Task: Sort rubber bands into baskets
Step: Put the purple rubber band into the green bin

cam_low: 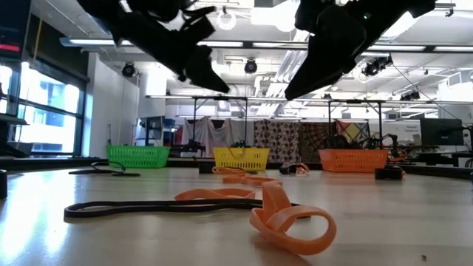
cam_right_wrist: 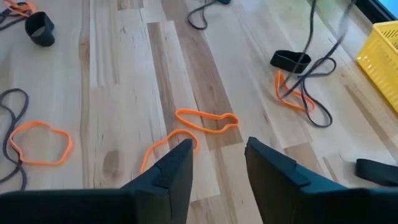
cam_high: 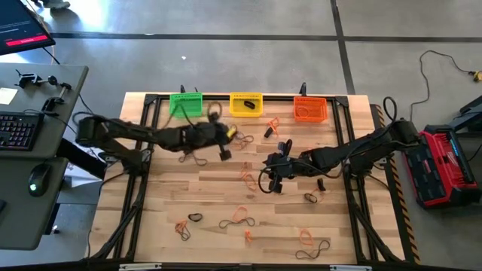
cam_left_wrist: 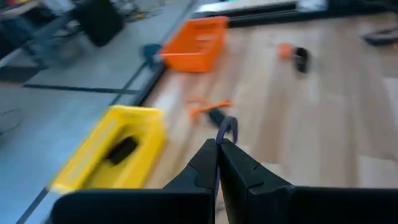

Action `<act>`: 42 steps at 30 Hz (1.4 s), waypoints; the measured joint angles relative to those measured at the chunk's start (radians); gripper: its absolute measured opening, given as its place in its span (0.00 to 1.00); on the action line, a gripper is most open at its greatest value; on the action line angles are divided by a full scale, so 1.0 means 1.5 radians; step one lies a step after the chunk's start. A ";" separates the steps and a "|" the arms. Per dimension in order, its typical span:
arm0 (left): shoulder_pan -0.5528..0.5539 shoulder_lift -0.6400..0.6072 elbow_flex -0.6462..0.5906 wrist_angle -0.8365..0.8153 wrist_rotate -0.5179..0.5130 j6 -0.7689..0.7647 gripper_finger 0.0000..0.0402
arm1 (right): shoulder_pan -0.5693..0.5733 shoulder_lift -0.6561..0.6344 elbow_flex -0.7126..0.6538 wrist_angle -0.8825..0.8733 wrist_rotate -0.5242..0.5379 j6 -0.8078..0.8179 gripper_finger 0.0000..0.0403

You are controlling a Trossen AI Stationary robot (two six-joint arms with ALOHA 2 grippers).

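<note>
- High view: the green basket (cam_high: 185,104), yellow basket (cam_high: 245,105) and orange basket (cam_high: 309,109) stand in a row along the table's (cam_high: 158,226) far edge. The left gripper (cam_high: 224,153) is near the yellow basket; the right gripper (cam_high: 269,165) is at mid-table. Orange and dark rubber bands (cam_high: 241,217) lie scattered over the wood.
- Low view: a curled orange band (cam_low: 292,219) lies nearest, beside a long black band (cam_low: 126,207).
- Left wrist view: the left gripper (cam_left_wrist: 217,155) has its fingers pressed together on a thin dark rubber band (cam_left_wrist: 227,129), near the yellow basket (cam_left_wrist: 112,155).
- Right wrist view: the right gripper (cam_right_wrist: 219,163) has its fingers parted, holding nothing, above an orange loop (cam_right_wrist: 206,121).
</note>
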 joint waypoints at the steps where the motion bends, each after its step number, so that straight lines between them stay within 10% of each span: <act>1: 0.010 -0.019 -0.006 -0.012 -0.009 -0.007 0.00 | 0.000 0.000 0.000 -0.001 0.000 0.000 0.34; 22: 0.296 -0.198 -0.015 -0.271 -0.166 -0.041 0.00 | 0.000 0.000 0.000 -0.002 0.002 -0.002 0.34; 42: 0.483 -0.103 -0.014 -0.302 -0.027 -0.033 0.00 | 0.000 0.000 0.000 -0.003 0.001 -0.002 0.34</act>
